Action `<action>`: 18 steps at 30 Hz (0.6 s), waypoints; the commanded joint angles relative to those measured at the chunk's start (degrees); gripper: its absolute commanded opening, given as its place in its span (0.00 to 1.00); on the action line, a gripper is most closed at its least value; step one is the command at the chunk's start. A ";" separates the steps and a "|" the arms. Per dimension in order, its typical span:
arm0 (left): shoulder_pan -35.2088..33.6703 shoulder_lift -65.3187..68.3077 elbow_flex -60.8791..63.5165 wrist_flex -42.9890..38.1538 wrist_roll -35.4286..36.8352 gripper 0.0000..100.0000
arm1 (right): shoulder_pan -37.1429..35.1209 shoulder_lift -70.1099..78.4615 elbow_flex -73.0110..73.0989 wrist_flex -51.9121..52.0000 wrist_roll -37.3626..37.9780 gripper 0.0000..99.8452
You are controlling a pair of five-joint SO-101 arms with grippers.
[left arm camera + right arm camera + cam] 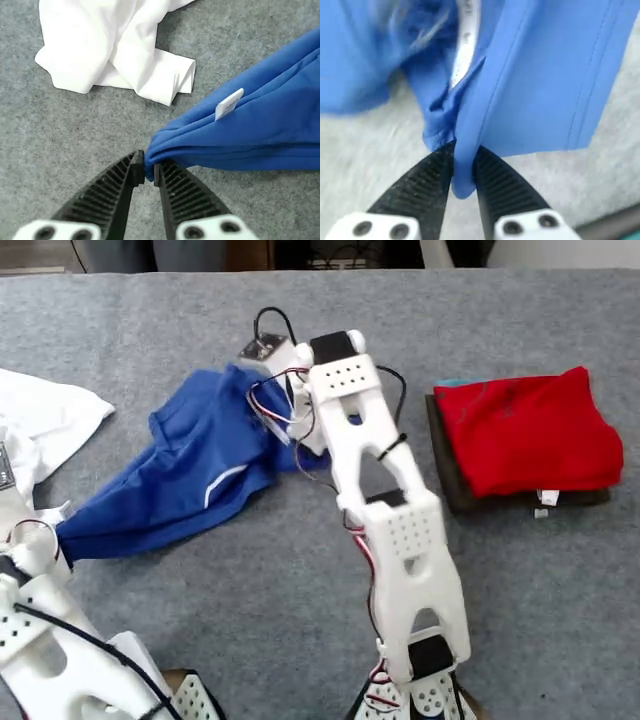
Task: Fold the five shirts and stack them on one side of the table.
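Nearest, pinches a bunched end of the blue shirt (190, 480) in the left tool (149, 170), jaws closed down on the cloth. Stretches that shirt slantwise across the grey tabletop (280, 620). Farther back, clamps its other edge in the right tool (464, 160), likewise closed on fabric. Level with it, at the left, a crumpled white shirt (45, 415); at the right, a folded red shirt (525, 430) atop a dark folded shirt (470, 502).

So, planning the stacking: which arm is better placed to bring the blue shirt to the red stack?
Probably right: the right end effector grips the blue shirt nearer the stack; the left end effector holds its far end.
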 commanded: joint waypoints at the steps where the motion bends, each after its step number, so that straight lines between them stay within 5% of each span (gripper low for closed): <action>1: 0.04 -1.41 -4.53 4.13 0.44 0.03 | 1.85 -21.49 25.27 0.62 4.22 0.01; 9: 0.13 9.67 -16.84 10.73 2.55 0.03 | 11.69 -59.30 60.26 0.62 16.62 0.01; 18: 4.00 18.73 -27.82 18.29 2.64 0.03 | 25.49 -72.75 70.29 0.62 24.26 0.02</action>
